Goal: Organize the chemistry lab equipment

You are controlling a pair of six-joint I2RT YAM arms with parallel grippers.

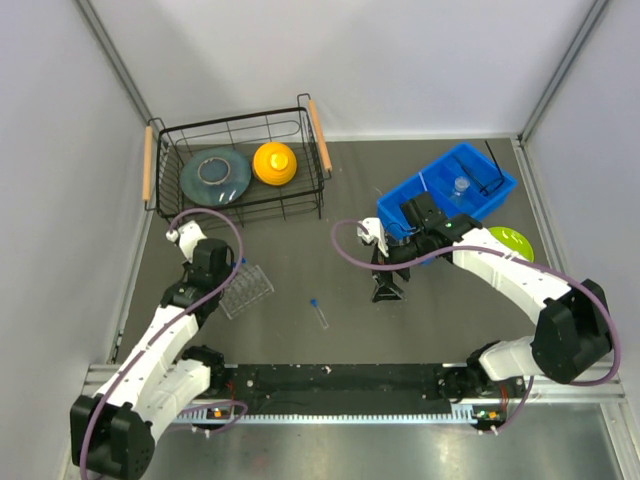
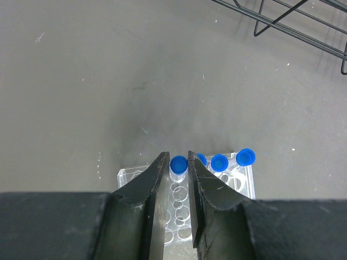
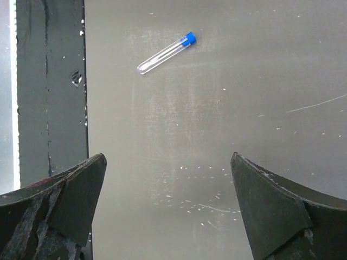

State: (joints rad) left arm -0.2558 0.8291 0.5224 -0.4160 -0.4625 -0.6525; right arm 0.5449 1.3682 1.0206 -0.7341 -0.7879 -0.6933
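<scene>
- The grey surface (image 1: pixel 300 250) carried a wire basket (image 1: pixel 230 118) at its far left and a blue bin (image 1: pixel 495 197) at its far right.
- A clear rack (image 2: pixel 238 179) sat on the left side, with capped tubes (image 2: pixel 218 162) standing in its far row.
- The right gripper (image 3: pixel 167 157) hung spread wide above bare surface.
- The left gripper (image 2: pixel 176 154) pinched a held tube (image 2: pixel 179 164) upright at the rack's far row.
- A loose tube (image 3: pixel 166 53) lay flat between the arms.
- A small vial (image 1: pixel 461 185) stood in the bin.

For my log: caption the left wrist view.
Left tool gripping a blue-capped tube at the clear rack, three capped tubes alongside.
</scene>
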